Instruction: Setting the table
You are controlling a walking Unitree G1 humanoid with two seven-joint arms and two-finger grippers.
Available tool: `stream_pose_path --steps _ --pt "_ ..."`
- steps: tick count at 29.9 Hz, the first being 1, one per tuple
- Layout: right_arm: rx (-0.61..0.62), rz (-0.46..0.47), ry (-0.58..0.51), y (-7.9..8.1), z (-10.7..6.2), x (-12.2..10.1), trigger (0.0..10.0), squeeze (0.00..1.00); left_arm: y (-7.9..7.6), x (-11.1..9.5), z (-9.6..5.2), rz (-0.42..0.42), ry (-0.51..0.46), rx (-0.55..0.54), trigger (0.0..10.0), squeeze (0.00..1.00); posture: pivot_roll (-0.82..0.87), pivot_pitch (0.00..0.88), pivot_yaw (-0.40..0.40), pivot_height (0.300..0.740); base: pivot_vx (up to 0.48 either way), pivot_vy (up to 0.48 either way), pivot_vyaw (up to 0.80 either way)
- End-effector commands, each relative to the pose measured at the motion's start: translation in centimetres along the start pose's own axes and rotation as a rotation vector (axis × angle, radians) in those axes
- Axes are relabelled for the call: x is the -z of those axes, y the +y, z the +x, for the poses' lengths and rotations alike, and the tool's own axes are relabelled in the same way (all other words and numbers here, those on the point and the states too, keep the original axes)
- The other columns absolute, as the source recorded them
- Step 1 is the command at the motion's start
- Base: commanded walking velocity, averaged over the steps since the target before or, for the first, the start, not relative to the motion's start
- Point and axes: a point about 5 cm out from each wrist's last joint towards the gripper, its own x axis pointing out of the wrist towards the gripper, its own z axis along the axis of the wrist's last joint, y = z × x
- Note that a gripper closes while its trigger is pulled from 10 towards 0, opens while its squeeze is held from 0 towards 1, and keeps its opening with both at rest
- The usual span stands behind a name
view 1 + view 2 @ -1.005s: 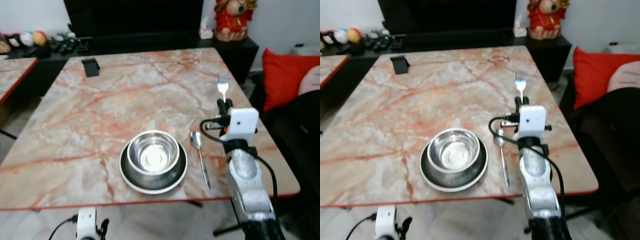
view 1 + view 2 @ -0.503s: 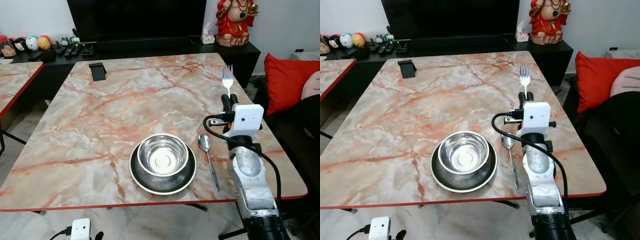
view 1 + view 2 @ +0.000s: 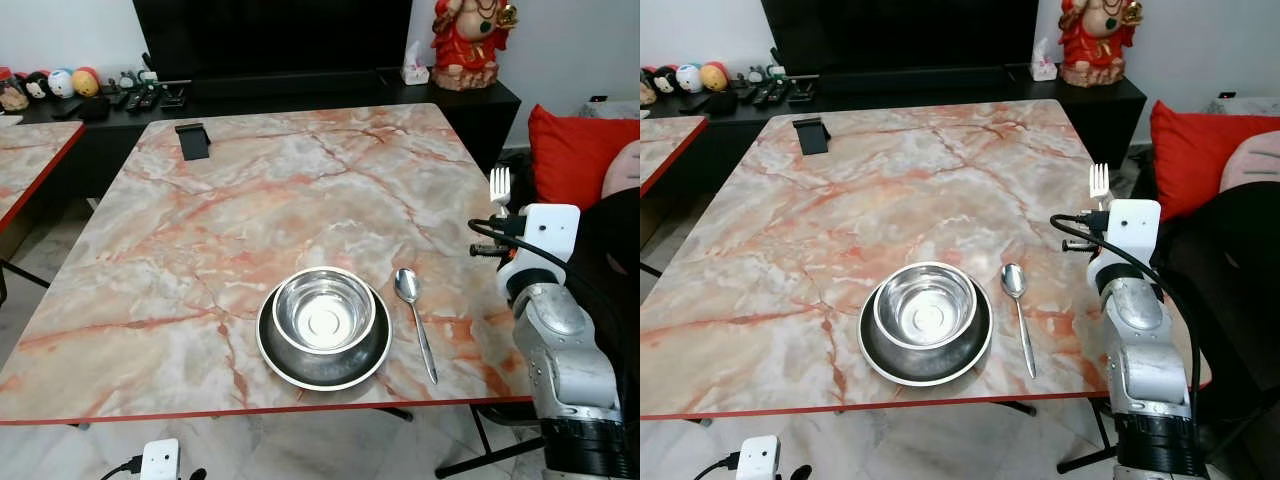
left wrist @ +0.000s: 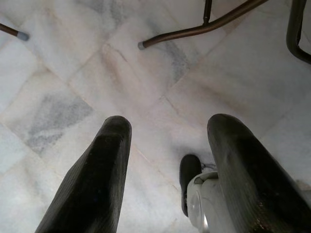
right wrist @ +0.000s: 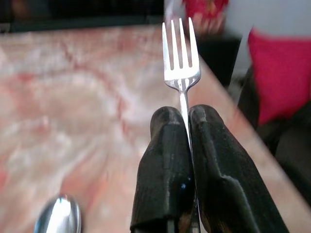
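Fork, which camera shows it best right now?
The right wrist view: the fork fills the middle, tines up, its handle pinched between the right gripper fingers. Both eye views show it small, only its tines poking above the wrist at the table's right edge.

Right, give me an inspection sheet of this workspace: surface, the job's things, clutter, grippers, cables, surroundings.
Surface: marble table with a red edge, mostly bare.
Job's things: steel bowl sits on a dark plate near the front edge; spoon lies on the table at the plate's right, apart from it; fork is held tines up, above the table's right edge.
Clutter: small black stand at the far left corner.
Grippers: right gripper shut on the fork's handle; left gripper open, hanging over the floor.
Cables: black cable loops along the right wrist.
Surroundings: red figurine on a dark cabinet, red cushion at the right.
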Motion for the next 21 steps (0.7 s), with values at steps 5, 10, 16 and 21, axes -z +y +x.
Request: stream_pose_path --steps 5,10,16,21 --pt "-0.039 0.028 0.09 0.3 -0.4 1.0 10.0 0.0 0.7 0.4 -0.1 0.001 0.037 -0.009 10.0 0.0 -0.15 0.0 0.068 0.74 0.0 0.0 0.0" --pt "-0.092 0.053 0.145 0.8 -0.5 1.5 10.0 0.0 0.4 0.2 0.0 0.0 0.022 -0.006 10.0 0.0 -0.14 0.0 0.06 0.74 0.0 0.0 0.0" --pt "-0.173 0.138 0.188 2.5 -0.5 2.2 10.0 0.0 0.3 0.3 -0.1 -0.01 0.02 -0.009 10.0 0.0 -0.13 0.0 0.054 0.74 0.0 0.0 0.0" --pt "-0.205 0.165 0.225 3.7 -0.4 3.0 10.0 0.0 0.3 0.4 -0.1 -0.016 0.024 -0.011 10.0 0.0 -0.12 0.0 0.053 0.74 0.0 0.0 0.0"
